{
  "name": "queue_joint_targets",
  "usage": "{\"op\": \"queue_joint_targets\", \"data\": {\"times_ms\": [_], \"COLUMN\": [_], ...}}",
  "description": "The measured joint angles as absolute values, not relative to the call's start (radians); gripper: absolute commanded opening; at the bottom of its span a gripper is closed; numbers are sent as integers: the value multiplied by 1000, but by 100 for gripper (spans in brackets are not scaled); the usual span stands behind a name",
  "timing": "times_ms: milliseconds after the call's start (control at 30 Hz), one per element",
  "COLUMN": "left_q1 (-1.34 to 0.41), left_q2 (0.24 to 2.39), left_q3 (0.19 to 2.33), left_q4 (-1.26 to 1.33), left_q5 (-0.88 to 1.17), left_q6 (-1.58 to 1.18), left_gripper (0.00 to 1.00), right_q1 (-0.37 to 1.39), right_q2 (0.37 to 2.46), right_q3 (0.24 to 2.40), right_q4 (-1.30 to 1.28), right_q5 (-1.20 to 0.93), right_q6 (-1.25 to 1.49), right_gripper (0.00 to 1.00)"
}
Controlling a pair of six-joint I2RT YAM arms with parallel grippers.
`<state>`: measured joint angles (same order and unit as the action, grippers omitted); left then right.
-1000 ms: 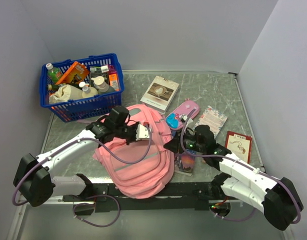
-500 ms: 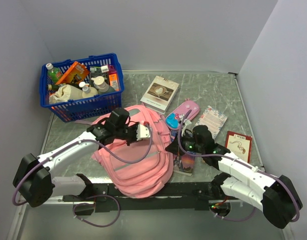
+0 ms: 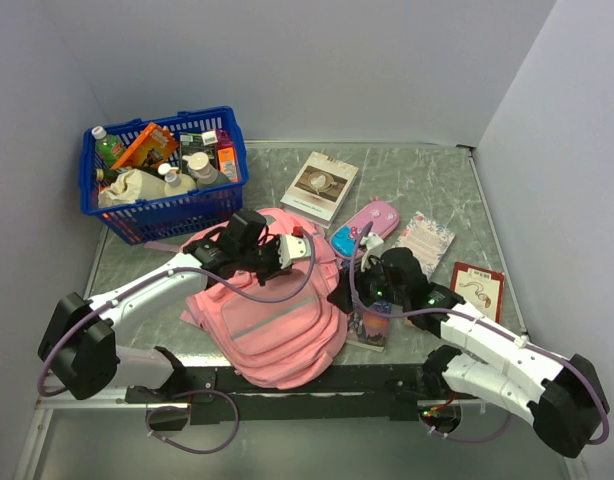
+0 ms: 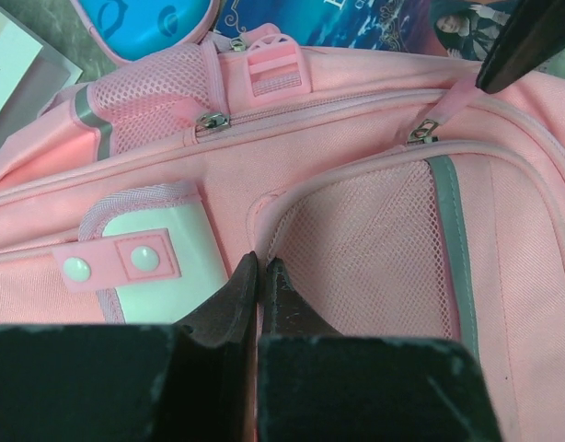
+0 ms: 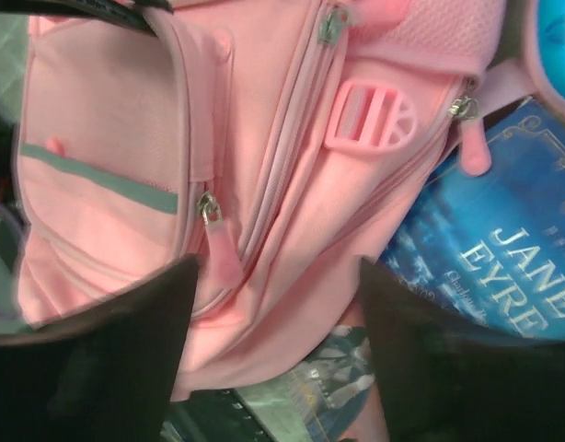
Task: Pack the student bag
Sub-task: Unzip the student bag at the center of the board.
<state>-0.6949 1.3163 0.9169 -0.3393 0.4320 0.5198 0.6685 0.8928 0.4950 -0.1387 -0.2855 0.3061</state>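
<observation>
The student bag (image 3: 277,325) lies flat on the table (image 3: 427,180) just in front of the 2 arm bases, with its pockets facing up. Everything else is placed from it.

The left gripper (image 4: 262,272) is on top of the bag, near its far end. Its 2 fingers are pressed together. Their tips sit right on the pink piping at the edge of the mesh pocket (image 4: 365,249), and the seam runs in between them, so they seem to pinch the fabric. Just left of the tips is a white patch (image 4: 163,267) with a 2-stud pink tab.

The right gripper (image 5: 275,267) hovers at the bag's right edge with its 2 fingers spread wide and nothing clamped. A pink zip pull (image 5: 223,256) lies between them, and the bag's pink buckle (image 5: 370,115) and grey stripe (image 5: 98,175) are close by.

A blue Jane Eyre book (image 5: 503,249) lies against the bag's right side, partly under it. The pink-and-blue pencil case (image 3: 362,225) touches the bag's far right corner. A white book (image 3: 320,185) lies just beyond the bag's far end. A floral notebook (image 3: 424,240) and a red book (image 3: 477,288) lie further right, well apart from the bag. A blue basket (image 3: 167,215) full of bottles and packets stands beyond the bag's far left corner.
</observation>
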Motion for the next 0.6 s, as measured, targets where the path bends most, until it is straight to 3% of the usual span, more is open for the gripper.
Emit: {"op": "queue_joint_targets", "data": {"times_ms": [233, 600], "left_q1": [-693, -690], "left_q2": [1272, 1199], "left_q3": [912, 871], "left_q4": [-384, -411], "left_q5": [440, 456], "left_q6": [553, 560], "left_gripper": [1, 1], "right_q1": [853, 995], "right_q2": [867, 1011], "right_q3": [534, 623], "right_q4": [-167, -239], "right_q5": [-92, 69], "right_q6": [159, 40], "right_gripper": [98, 77]}}
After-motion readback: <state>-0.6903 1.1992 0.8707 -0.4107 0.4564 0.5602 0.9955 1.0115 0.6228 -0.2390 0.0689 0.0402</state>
